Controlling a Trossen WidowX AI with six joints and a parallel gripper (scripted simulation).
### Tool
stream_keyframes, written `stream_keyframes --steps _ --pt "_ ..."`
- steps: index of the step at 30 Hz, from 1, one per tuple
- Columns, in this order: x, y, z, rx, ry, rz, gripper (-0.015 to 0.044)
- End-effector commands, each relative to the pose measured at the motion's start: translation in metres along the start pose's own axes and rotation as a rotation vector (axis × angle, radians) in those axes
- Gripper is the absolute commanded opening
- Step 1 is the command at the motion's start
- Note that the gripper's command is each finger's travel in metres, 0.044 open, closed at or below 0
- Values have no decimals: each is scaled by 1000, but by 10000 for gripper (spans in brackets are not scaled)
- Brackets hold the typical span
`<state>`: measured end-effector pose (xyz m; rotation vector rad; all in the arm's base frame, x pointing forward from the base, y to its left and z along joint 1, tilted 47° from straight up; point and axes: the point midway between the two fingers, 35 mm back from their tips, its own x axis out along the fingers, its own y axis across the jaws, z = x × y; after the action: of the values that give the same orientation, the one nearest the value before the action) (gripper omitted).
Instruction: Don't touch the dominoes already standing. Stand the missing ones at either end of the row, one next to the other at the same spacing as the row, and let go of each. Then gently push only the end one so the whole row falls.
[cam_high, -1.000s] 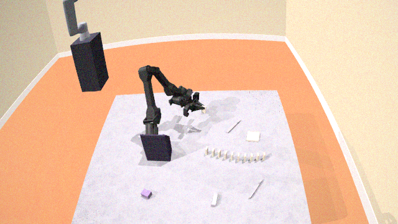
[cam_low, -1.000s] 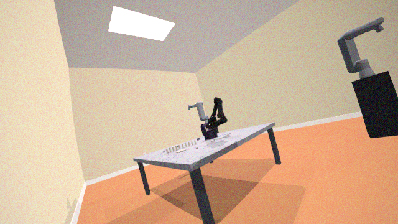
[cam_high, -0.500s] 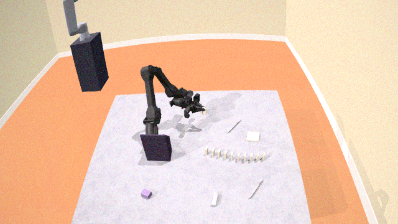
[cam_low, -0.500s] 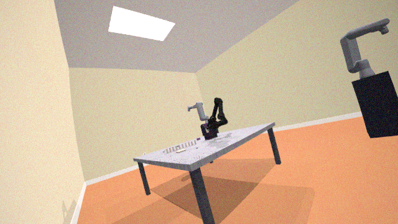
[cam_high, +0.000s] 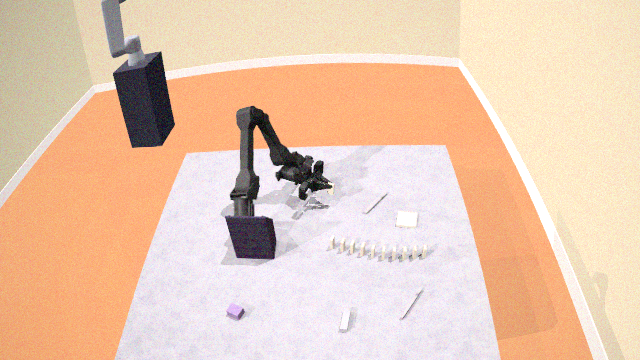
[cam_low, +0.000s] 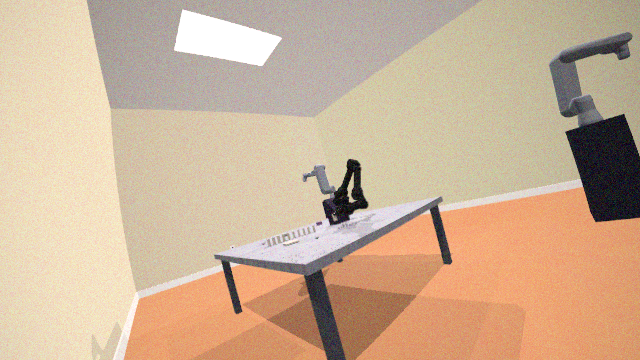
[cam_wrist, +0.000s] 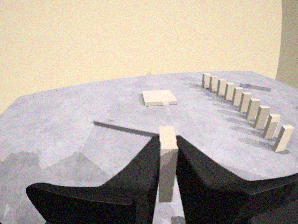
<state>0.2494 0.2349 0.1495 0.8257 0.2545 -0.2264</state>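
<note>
My gripper (cam_high: 328, 186) (cam_wrist: 166, 141) is shut on a cream domino (cam_high: 331, 189) (cam_wrist: 167, 167), which stands roughly upright between the fingertips in the wrist view. The gripper is above the table, behind the left end of the row in the top view; its shadow lies on the table below. Several cream dominoes stand upright in a slightly curved, evenly spaced row. The row's left end domino (cam_high: 332, 243) (cam_wrist: 283, 138) is the nearest in the wrist view, and the right end domino (cam_high: 424, 251) is far off. In the exterior view the held domino cannot be made out.
A pale square tile (cam_high: 407, 219) (cam_wrist: 159, 97) lies behind the row. A thin grey bar (cam_high: 375, 202) (cam_wrist: 125, 129) lies between it and the gripper. In front of the row are another thin bar (cam_high: 412, 303), a white oblong block (cam_high: 345, 320) and a purple block (cam_high: 235, 311).
</note>
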Motion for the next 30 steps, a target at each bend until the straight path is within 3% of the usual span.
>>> stream_keyframes --steps 1,11,23,30 --pt "3 -1 -16 0 -4 0 27" --pt "8 -6 -49 -3 -3 1 27" --pt "8 -6 -49 -3 -3 1 27" --pt "8 -6 -49 -3 -3 1 211"
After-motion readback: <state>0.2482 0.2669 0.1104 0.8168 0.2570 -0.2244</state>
